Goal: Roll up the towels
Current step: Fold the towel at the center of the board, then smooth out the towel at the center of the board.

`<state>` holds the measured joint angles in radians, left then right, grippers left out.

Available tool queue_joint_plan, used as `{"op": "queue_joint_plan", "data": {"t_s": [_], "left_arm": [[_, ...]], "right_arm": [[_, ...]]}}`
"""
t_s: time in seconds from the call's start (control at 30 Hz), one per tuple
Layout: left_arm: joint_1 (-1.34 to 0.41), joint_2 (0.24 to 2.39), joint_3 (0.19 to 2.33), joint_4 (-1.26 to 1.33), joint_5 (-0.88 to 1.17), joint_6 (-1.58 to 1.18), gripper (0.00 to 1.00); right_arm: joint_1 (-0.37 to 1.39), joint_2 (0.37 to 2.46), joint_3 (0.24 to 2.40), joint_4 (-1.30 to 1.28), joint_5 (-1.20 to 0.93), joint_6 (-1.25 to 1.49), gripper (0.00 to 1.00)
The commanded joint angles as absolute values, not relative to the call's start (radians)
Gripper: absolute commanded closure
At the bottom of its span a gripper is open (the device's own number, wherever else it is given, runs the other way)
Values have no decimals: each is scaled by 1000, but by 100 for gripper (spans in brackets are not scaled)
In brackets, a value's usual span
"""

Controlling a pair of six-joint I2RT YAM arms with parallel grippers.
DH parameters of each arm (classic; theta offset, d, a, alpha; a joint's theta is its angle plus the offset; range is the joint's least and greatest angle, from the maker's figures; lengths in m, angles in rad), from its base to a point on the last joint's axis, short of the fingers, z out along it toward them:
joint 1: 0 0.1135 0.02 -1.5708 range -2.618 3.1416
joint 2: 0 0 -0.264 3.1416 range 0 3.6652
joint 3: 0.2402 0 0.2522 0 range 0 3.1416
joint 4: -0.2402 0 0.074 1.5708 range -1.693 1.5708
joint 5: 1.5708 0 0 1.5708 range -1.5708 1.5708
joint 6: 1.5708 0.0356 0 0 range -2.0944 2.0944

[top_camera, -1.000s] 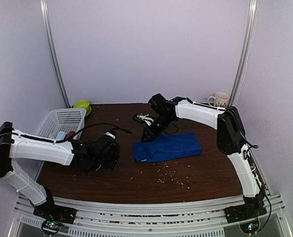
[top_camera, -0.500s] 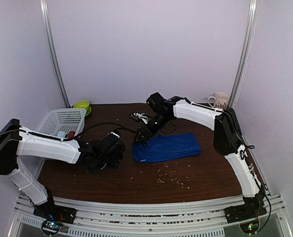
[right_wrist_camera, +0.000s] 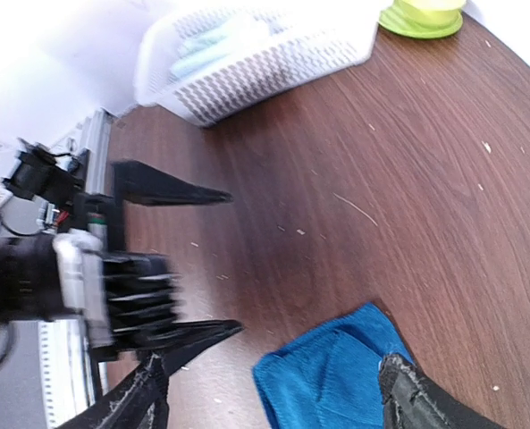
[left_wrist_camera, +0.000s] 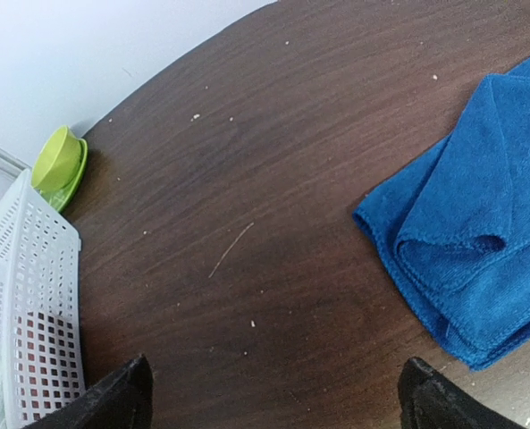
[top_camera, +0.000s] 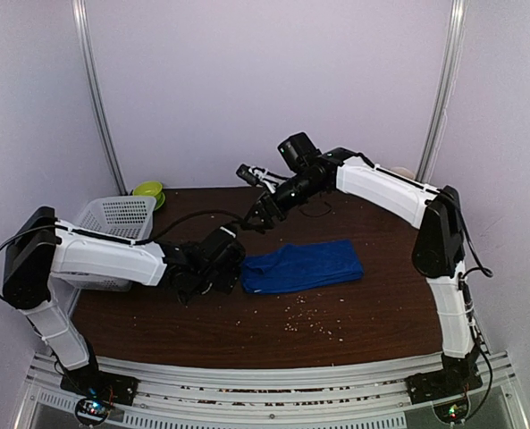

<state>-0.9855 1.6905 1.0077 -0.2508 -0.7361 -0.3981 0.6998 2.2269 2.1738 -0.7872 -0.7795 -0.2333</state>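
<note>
**Left gripper** [left_wrist_camera: 275, 362] — jaws spread, holding nothing — sits low over the table [left_wrist_camera: 247, 161]; the folded blue towel [left_wrist_camera: 479, 241] lies just ahead, to its right. **Right gripper** [right_wrist_camera: 275, 365], also spread and empty, hangs above the towel's end.

Blue towel [left_wrist_camera: 488, 206] partly beyond the left wrist view's edge

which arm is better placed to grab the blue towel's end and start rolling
Left, most likely. The left gripper sits open and low at the blue towel, facing its folded left end. The right gripper, also open, hangs above the table beyond the towel's far-left corner.
</note>
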Motion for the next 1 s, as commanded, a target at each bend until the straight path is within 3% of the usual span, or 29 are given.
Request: {"op": "queue_joint_plan", "data": {"t_s": [0.0,0.13,0.27,0.57,0.73,0.9,0.97], "left_arm": [[-988,1714,1061,-183,-716,-361,2],[-983,1767,1126,-128,-655,-269,2],[-934,1828,1176,-52,-427,-178,2],[-909,2032,1351,-93,-253,-99,3],[-880,2046,1352,-74,-172,-97,13],[-863,2069,1365,-96,-167,-104,28],[-855,2070,1360,-94,-162,-108,38]], "right_arm": [[692,2244,2173,-791,-677,-253,20],[654,2124,1978,-669,-612,-205,22],[587,1946,1767,-551,-494,-172,21],[290,1700,1571,-502,-507,-153,22],[243,1647,1491,-484,-520,-166,22],[243,1628,1480,-477,-532,-169,23],[242,1625,1472,-474,-536,-170,23]]}}
